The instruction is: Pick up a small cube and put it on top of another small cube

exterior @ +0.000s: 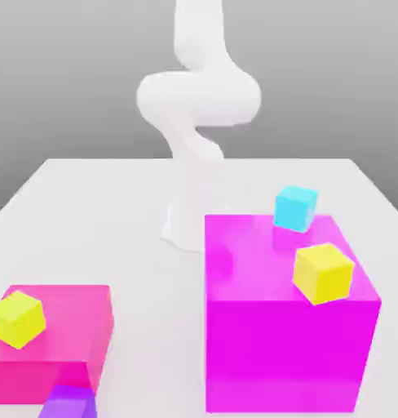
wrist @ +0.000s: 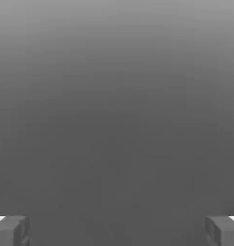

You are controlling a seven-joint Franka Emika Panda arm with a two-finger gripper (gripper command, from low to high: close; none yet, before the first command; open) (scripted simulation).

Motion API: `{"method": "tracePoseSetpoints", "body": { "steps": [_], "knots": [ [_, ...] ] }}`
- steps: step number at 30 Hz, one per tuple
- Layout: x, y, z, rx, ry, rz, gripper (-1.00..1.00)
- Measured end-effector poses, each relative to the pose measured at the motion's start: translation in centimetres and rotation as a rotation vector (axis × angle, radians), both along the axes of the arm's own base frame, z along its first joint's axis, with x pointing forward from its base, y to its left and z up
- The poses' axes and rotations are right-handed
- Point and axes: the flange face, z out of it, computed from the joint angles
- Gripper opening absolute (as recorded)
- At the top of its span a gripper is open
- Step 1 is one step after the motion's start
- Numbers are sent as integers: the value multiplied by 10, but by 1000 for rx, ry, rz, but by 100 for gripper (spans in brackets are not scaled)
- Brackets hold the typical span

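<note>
Nothing sits between the gripper's [wrist: 117, 230] wide-spread jaws — the pick is unstarted, I judge — next, descend over the purple cube [exterior: 69, 402].

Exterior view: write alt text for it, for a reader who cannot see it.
A white robot arm rises from the back part of a white table bearing two magenta blocks. The tall block carries a yellow cube and a cyan cube; the low block carries another yellow cube, with a small purple cube before it.
</note>
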Motion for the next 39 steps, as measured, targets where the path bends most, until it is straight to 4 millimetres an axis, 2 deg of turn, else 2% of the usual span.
{"method": "tracePoseSetpoints", "body": {
  "steps": [4,8,15,21,25,29,33,34,39],
  "knots": [
    [49,-18,-53,-39,108,-41,0],
    [89,-41,-111,-62,213,-72,0],
    [134,-87,-224,-65,396,-107,0],
    [147,-132,-328,-26,543,-130,0],
    [146,-149,-398,16,633,-123,0],
    [135,-165,-468,76,714,-119,0],
    [133,-168,-529,92,730,-119,0],
    [133,-168,-541,91,731,-118,-100],
    [133,-168,-541,92,731,-118,-100]
  ]
}}
